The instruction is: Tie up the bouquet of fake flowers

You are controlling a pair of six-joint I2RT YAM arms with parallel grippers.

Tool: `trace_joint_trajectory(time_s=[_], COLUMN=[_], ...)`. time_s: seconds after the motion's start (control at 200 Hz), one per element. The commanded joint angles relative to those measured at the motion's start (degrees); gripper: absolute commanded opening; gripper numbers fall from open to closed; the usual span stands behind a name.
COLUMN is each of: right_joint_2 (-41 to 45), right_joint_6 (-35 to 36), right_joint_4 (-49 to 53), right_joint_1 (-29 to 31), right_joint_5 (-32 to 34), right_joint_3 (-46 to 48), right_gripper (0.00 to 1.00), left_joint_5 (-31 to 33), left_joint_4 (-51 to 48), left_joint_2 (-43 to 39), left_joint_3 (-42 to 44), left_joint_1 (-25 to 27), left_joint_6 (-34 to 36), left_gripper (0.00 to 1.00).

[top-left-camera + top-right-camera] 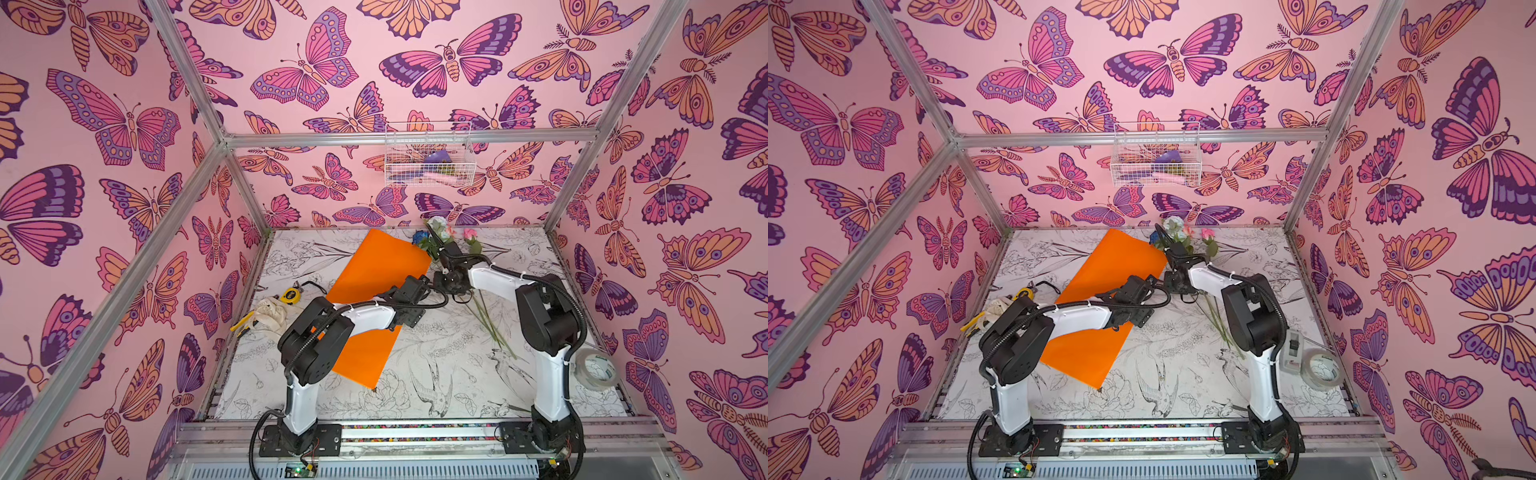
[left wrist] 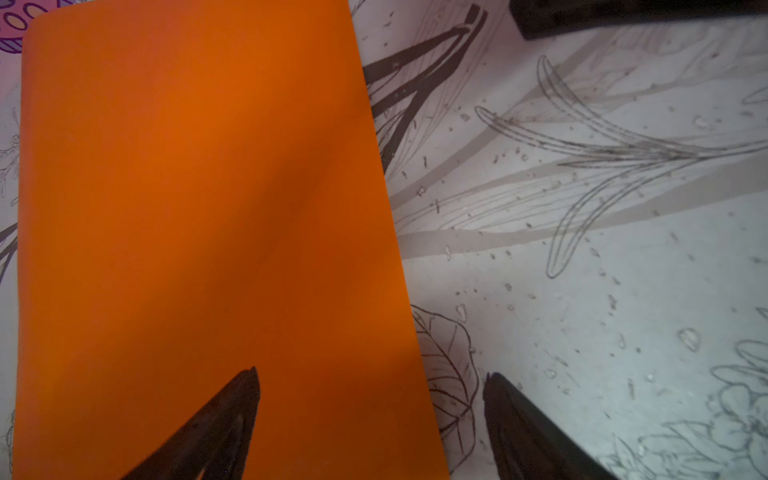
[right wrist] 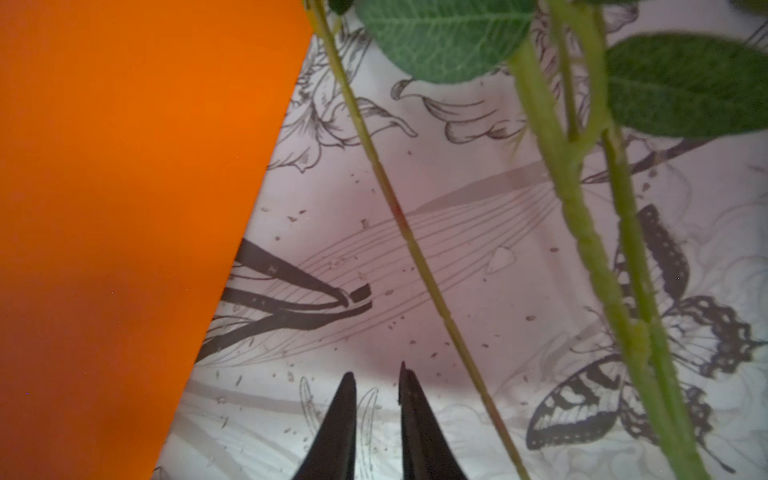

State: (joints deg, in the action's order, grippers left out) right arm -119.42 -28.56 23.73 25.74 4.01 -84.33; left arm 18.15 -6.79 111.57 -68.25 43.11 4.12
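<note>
The bouquet of fake flowers lies loose on the printed table. Its pink, white and blue blooms [image 1: 440, 232] [image 1: 1177, 232] sit at the back, and the green stems [image 1: 490, 324] [image 1: 1219, 324] run toward the front. The orange wrapping paper [image 1: 374, 270] [image 1: 1113, 266] lies flat beside them on the left. My left gripper [image 2: 372, 374] is open wide and straddles the paper's [image 2: 187, 208] long edge. My right gripper [image 3: 377, 370] hovers over bare table between the paper [image 3: 124, 208] and the stems [image 3: 419, 257]. Its jaws stand a narrow gap apart with nothing between them.
A tape roll [image 1: 594, 368] and dispenser [image 1: 1291, 349] sit at the front right edge. A yellow tape measure [image 1: 289, 295], a cream bundle [image 1: 270, 313] and a yellow cutter [image 1: 243, 322] lie at the left edge. A wire basket [image 1: 428, 156] hangs on the back wall.
</note>
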Motion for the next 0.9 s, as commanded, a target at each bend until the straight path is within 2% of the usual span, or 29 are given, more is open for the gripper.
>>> trace_joint_trajectory(time_s=[0.0, 0.165, 0.39, 0.546, 0.826, 0.896], right_joint_2=[-0.9, -1.6, -0.4, 0.6, 2.3, 2.4], right_joint_6=[-0.9, -1.4, -1.9, -2.0, -1.9, -1.9], right_joint_4=[2.3, 2.1, 0.1, -1.5, -3.6, -4.1], right_joint_1=[-1.6, -3.5, -3.9, -3.9, -3.9, -3.9], right_joint_5=[1.4, 0.8, -0.8, -1.7, -3.1, -4.1], right_joint_3=[-1.5, -1.2, 0.6, 1.8, 3.4, 3.6], right_gripper=[0.22, 0.22, 0.22, 0.22, 0.22, 0.22], left_joint_5=[3.3, 7.2, 8.0, 8.1, 10.9, 12.3], left_joint_4=[-2.2, -3.1, -4.0, -5.1, -5.7, -6.2], left_joint_2=[1.9, 4.1, 6.2, 7.4, 6.7, 5.7], left_joint_3=[-1.7, -3.5, -4.6, -5.7, -7.4, -7.8], left_joint_1=[-0.1, -0.1, -0.1, 0.0, 0.0, 0.0], left_joint_6=[1.1, 2.3, 2.7, 2.3, 2.3, 2.0], left_gripper=[0.86, 0.79, 0.67, 0.47, 0.00, 0.00])
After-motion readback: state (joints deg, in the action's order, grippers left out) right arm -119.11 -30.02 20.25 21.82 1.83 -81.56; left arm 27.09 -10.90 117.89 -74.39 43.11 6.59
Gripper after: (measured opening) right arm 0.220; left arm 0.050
